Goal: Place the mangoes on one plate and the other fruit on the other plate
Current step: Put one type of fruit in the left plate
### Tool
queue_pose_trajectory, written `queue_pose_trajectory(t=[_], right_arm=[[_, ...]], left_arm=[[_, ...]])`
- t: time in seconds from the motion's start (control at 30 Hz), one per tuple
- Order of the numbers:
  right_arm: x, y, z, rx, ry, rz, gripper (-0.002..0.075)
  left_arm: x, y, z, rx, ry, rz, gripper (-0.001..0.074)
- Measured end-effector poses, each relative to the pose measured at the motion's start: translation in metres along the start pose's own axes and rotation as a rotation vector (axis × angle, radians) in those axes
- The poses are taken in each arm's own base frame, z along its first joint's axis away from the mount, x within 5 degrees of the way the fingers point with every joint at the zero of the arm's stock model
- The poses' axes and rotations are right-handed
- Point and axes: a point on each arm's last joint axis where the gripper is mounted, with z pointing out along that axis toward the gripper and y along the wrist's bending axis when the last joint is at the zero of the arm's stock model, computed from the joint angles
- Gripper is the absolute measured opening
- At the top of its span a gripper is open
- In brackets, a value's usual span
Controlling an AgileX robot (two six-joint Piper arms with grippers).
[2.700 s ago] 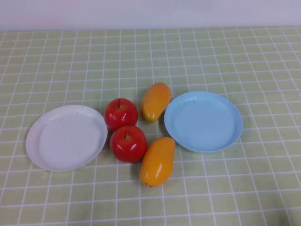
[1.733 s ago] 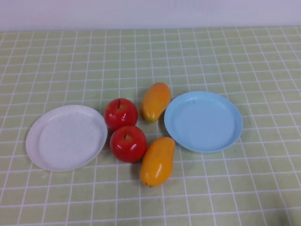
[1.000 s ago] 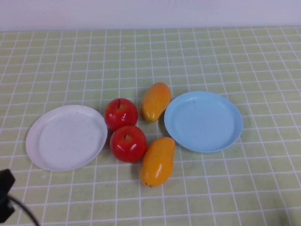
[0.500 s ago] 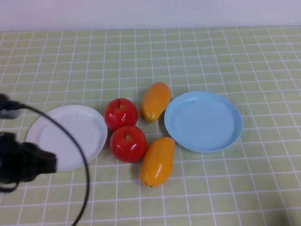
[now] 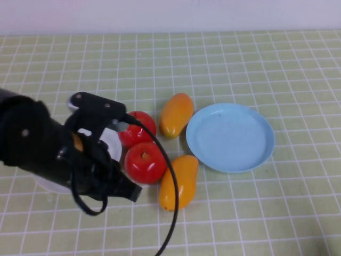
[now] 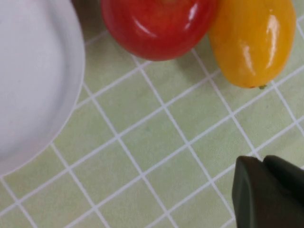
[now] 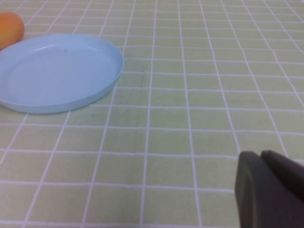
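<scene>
From the high view, the left arm reaches over the white plate [image 5: 112, 143], hiding most of it, with the left gripper [image 5: 125, 189] well above the table beside the near apple [image 5: 145, 162]. This looks like a line-up for an apple, since apples go on white. Its fingers are shut. The far apple [image 5: 139, 127] sits just behind, the near mango [image 5: 178, 181] touches the near apple, and the far mango [image 5: 176, 114] lies just beside the blue plate [image 5: 230, 137]. All the fruit is on the table. The right gripper is out of sight here.

The left wrist view shows the plate rim [image 6: 33, 85], the apple [image 6: 156, 26] and mango [image 6: 251, 40] just ahead, nothing gripped.

The right wrist view shows the blue plate [image 7: 57, 71] bare, a mango tip [image 7: 9, 28] behind, and the right gripper [image 7: 268, 190] parked well apart, its fingers shut.
</scene>
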Motion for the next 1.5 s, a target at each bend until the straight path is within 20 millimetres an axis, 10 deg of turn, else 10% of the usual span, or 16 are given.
queue_pose_trajectory(t=[0.17,0.37,0.47,0.8,1.5], right_arm=[[0.0,0.0,0.0,0.0,0.0,0.0,-0.0016],[0.0,0.0,0.0,0.0,0.0,0.0,-0.0016],[0.0,0.0,0.0,0.0,0.0,0.0,-0.0016],[0.0,0.0,0.0,0.0,0.0,0.0,-0.0016],[0.0,0.0,0.0,0.0,0.0,0.0,-0.0017]], left_arm=[[-0.012,-0.005,0.007,0.004,0.025,0.073,0.0115],[-0.034,-0.005,0.021,0.004,0.064,0.051,0.0568],[-0.048,-0.006,0.029,0.007,0.068,0.038,0.0656],[-0.083,-0.004,0.054,-0.021,0.087,-0.039,0.0668],[-0.09,0.015,0.099,-0.109,0.178,-0.072,0.0668]])
